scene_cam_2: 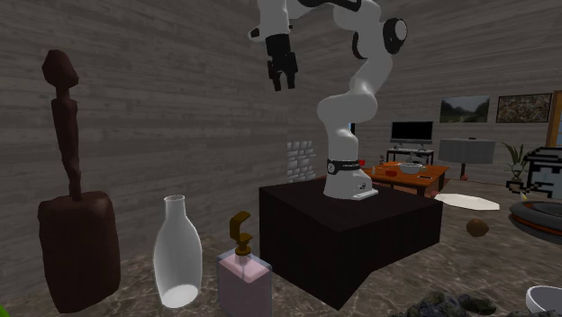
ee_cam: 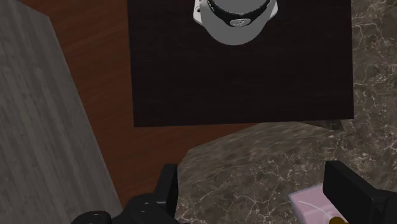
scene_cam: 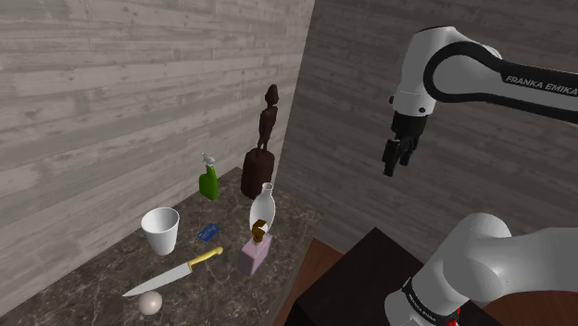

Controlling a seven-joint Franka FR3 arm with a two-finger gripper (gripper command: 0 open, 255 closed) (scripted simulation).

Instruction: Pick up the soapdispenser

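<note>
Dispenser (scene_cam: 256, 252) is probably light and rigid. Its smooth sides could slip, and the pump makes it a bit top-heavy. Best hold is the flat sides of the body at mid-height, below the pump; skip the thin neck.

It has a pale pink, boxy, see-through body with a brown-gold curved pump on top.

It stands upright on the counter (scene_cam: 232, 296), just beside the bottle (scene_cam: 264, 206) at the bottle's 6 o'clock in the shoulder view. The knife (scene_cam: 176, 273) lies at its 8 o'clock.

Gripper (scene_cam: 396, 159) hangs high at the dispenser's 2 o'clock, well apart. Its fingers are spread wide and hold nothing. In the wrist view, a pink corner of the dispenser shows near one finger.
</note>
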